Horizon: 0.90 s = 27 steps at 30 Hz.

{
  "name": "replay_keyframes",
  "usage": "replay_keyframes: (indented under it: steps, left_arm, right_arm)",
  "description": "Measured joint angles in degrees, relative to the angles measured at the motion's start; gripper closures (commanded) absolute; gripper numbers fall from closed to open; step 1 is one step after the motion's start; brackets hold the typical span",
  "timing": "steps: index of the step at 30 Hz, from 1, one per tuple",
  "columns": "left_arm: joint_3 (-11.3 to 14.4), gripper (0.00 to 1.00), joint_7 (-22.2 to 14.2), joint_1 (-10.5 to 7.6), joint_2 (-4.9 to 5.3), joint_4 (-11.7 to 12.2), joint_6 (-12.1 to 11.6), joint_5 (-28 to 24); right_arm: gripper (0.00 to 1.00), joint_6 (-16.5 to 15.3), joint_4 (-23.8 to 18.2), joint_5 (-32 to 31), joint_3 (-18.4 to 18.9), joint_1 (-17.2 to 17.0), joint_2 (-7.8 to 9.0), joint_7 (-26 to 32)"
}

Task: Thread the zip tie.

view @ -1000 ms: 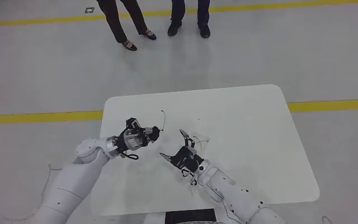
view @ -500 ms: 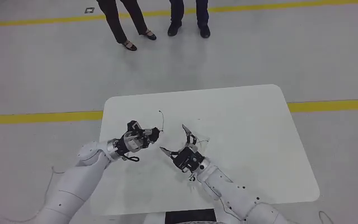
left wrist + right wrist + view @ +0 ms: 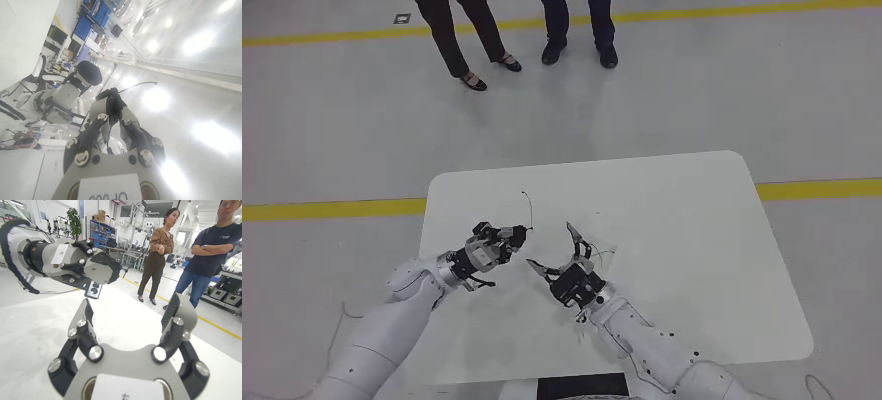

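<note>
A thin black zip tie (image 3: 528,208) sticks up from my left gripper (image 3: 512,237), which is shut on its lower part, above the near-left part of the white table (image 3: 692,220). In the left wrist view the zip tie (image 3: 136,86) runs out past the closed fingertips of the left gripper (image 3: 113,94), and its small head is at the free end. My right gripper (image 3: 551,248) sits just right of the left one, open, with nothing between its ribbed pads. In the right wrist view, the right gripper (image 3: 130,308) faces the left gripper (image 3: 102,270) from slightly below.
The table's right half and far side are bare but for a small clear bag with thin dark ties near the middle. Its left edge (image 3: 428,215) lies close to the left arm. A yellow floor line (image 3: 332,209) runs behind the table.
The left gripper has tilted a little, swinging the zip tie's free end up and to the left. The right gripper has edged slightly away from the table's near edge, still open.
</note>
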Motion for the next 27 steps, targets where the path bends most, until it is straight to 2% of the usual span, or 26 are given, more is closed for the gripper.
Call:
replay_keyframes:
  steps: [4, 6, 9, 20, 27]
  left_arm:
    - [0.0, 1.0, -0.03, 0.0, 0.0, -0.01, -0.01, 0.01]
    - [0.0, 1.0, -0.03, 0.0, 0.0, -0.01, -0.02, 0.01]
    - [0.0, 1.0, -0.03, 0.0, 0.0, -0.01, -0.02, 0.01]
    - [0.0, 1.0, -0.02, 0.0, 0.0, -0.01, -0.02, 0.01]
    - [0.0, 1.0, -0.03, 0.0, 0.0, -0.01, -0.02, 0.01]
  right_arm:
    - [0.68, 0.34, 1.32, 0.18, -0.51, 0.52, -0.74, -0.76]
    - [0.75, 0.52, 1.98, 0.23, -0.84, 0.85, -1.17, -0.95]
    - [0.78, 1.26, 3.0, -0.07, -1.3, 1.42, -1.8, -0.59]
    - [0.75, 4.74, 5.67, -0.87, -2.42, 3.42, -3.67, -2.6]
    - [0.84, 4.72, 6.54, -0.86, -2.13, 3.98, -4.38, -4.03]
